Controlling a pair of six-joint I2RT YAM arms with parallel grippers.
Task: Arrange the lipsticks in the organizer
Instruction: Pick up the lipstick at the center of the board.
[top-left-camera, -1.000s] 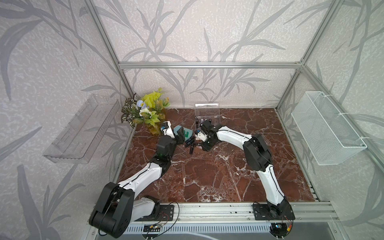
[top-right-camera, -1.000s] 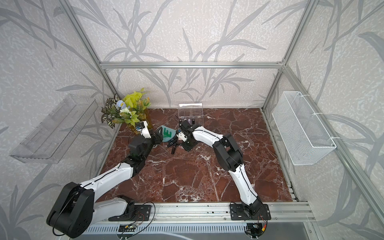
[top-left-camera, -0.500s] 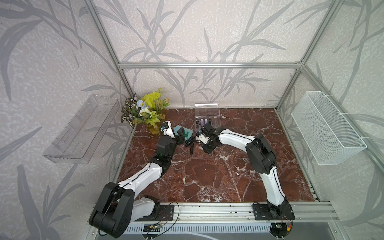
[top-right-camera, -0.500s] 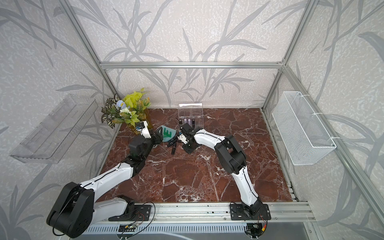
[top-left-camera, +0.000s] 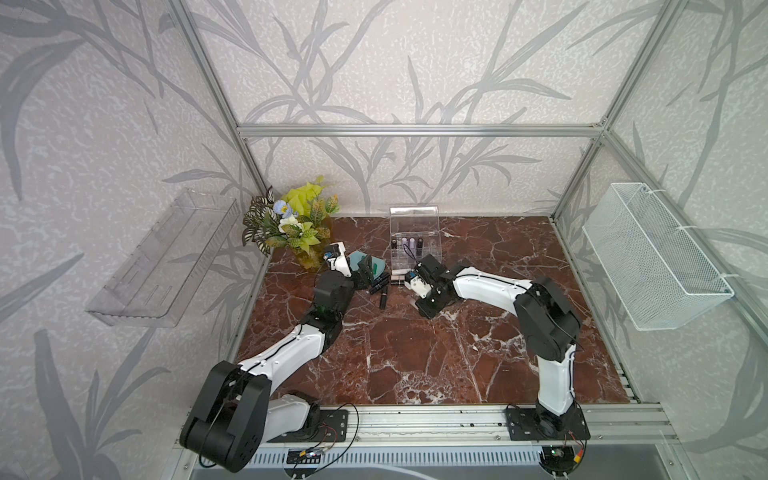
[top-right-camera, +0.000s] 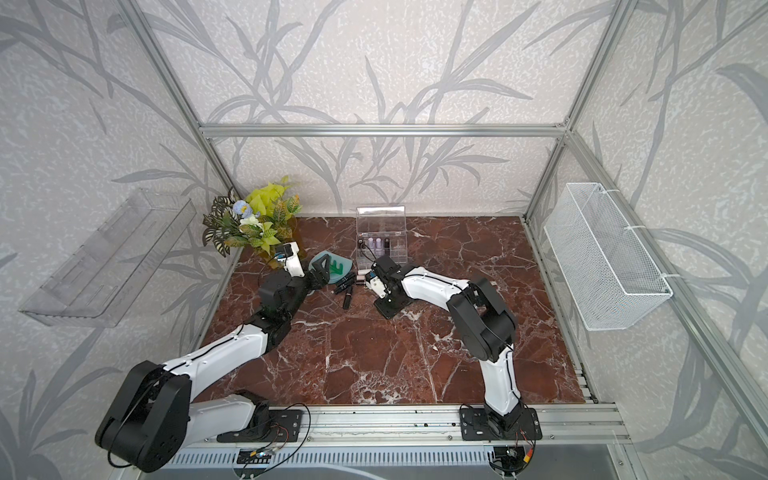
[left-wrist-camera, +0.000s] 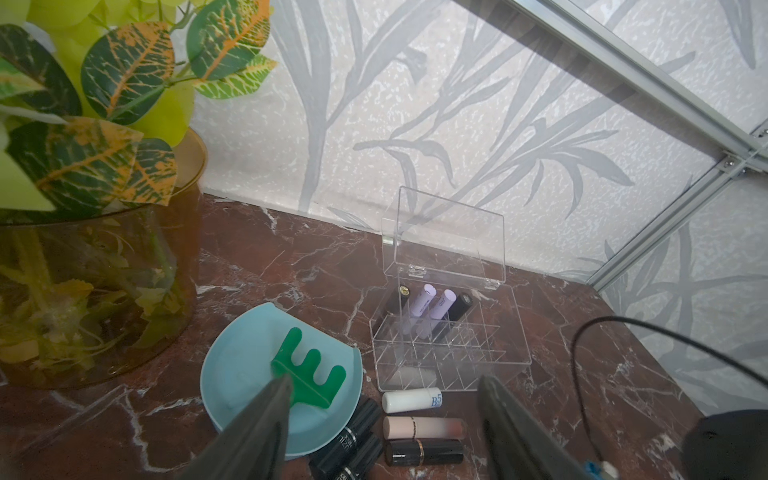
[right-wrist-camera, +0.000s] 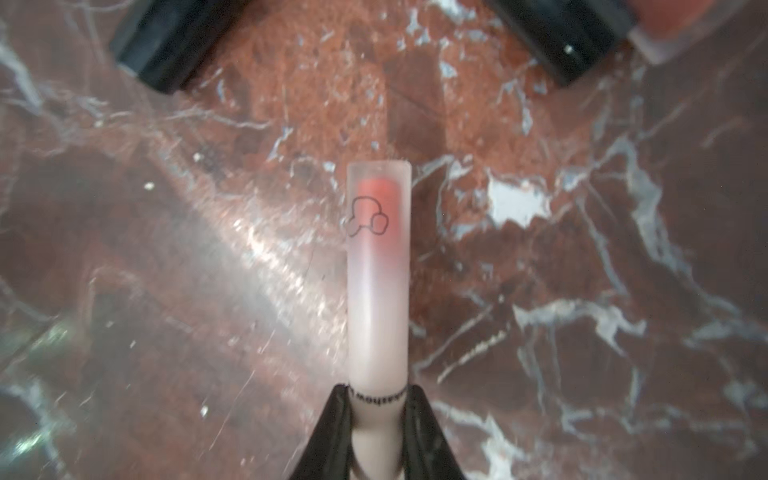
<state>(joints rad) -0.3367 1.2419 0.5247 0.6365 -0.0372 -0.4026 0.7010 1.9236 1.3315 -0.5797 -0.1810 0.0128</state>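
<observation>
Right gripper is pinching a frosted lipstick only by its tail end, so the tube is risking a pivot or slip and a snag on a cell wall. Its arm is reaching low across the marble tabletop with elbow raised. Loose lipsticks are lying at its nine o'clock beside the spread left gripper, and the organizer is standing open at twelve o'clock.

organizer lid up, lipsticks in rear row; others loose in front.
</observation>
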